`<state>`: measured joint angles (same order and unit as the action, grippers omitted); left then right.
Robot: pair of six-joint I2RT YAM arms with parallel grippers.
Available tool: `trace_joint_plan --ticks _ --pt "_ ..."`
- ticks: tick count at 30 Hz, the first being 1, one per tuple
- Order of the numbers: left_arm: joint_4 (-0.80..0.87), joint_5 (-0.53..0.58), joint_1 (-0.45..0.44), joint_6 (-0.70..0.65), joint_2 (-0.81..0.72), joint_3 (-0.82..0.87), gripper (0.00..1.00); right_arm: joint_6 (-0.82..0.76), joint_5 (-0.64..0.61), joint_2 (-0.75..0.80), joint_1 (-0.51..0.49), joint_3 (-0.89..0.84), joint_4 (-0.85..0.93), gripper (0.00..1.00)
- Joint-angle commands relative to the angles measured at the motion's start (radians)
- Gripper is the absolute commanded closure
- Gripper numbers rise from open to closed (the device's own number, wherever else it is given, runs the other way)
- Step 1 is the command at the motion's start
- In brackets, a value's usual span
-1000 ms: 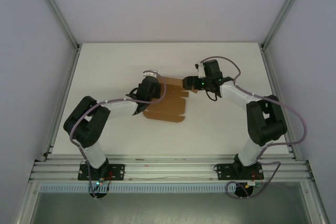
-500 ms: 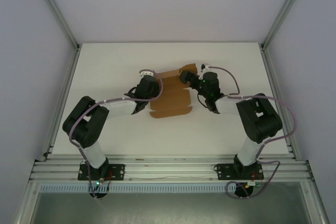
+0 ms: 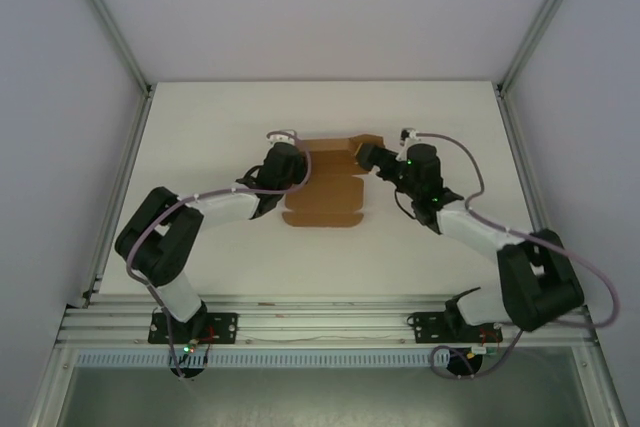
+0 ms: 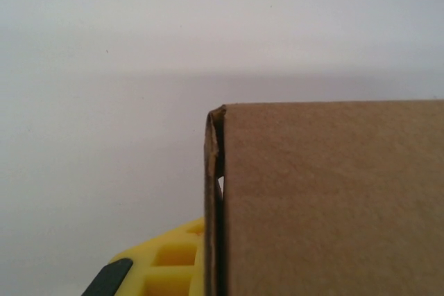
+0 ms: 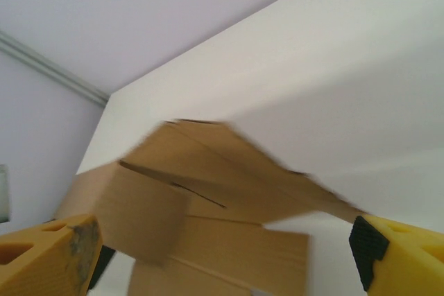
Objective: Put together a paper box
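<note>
The paper box (image 3: 322, 192) is a brown die-cut sheet, partly folded, lying in the middle of the white table. My left gripper (image 3: 291, 161) is shut on its left edge. In the left wrist view the folded cardboard edge (image 4: 212, 192) runs straight up from beside my yellow finger (image 4: 163, 261), and a brown panel (image 4: 333, 199) covers the right side. My right gripper (image 3: 366, 154) stands open at the sheet's upper right corner. In the right wrist view its fingers (image 5: 45, 254) are spread wide, with raised flaps of the paper box (image 5: 208, 192) between them, untouched.
The white table (image 3: 200, 117) is fenced by aluminium posts (image 3: 110, 22) and pale walls. A metal rail (image 3: 320, 322) runs along the near edge, where both arm bases are bolted. Cables loop around the right arm (image 3: 470, 227).
The right arm has swung its elbow down and to the right while its open gripper stays at the sheet's upper right corner. The sheet has shifted slightly and its flaps moved. The left gripper keeps its hold.
</note>
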<state>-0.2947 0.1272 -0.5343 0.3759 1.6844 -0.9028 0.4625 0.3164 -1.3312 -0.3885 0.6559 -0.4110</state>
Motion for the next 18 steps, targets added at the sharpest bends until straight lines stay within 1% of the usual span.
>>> trace_joint_plan --ticks 1,4,7,11,15,16,18 --pt "0.018 -0.006 0.014 0.029 -0.053 -0.016 1.0 -0.015 -0.113 0.079 0.029 -0.048 0.192 0.06" --pt "0.024 -0.014 0.021 0.03 -0.068 -0.012 1.0 -0.027 -0.125 0.085 0.051 -0.069 0.237 0.05" --pt "0.025 -0.024 0.02 0.025 -0.08 -0.01 1.0 -0.028 -0.136 0.035 0.057 -0.063 0.225 0.06" --pt "0.025 -0.04 0.021 0.024 -0.088 -0.008 1.0 -0.02 -0.127 -0.074 0.066 -0.021 0.155 0.07" --pt "0.017 -0.041 0.02 0.022 -0.088 0.0 1.0 -0.031 -0.138 -0.144 0.068 0.028 0.068 0.08" --pt "0.019 -0.036 0.02 0.026 -0.087 0.0 1.0 -0.041 -0.113 -0.155 0.068 0.047 0.062 0.08" --pt "0.023 -0.032 0.02 0.027 -0.082 -0.002 1.0 -0.06 -0.011 -0.17 0.067 0.082 0.061 0.09"
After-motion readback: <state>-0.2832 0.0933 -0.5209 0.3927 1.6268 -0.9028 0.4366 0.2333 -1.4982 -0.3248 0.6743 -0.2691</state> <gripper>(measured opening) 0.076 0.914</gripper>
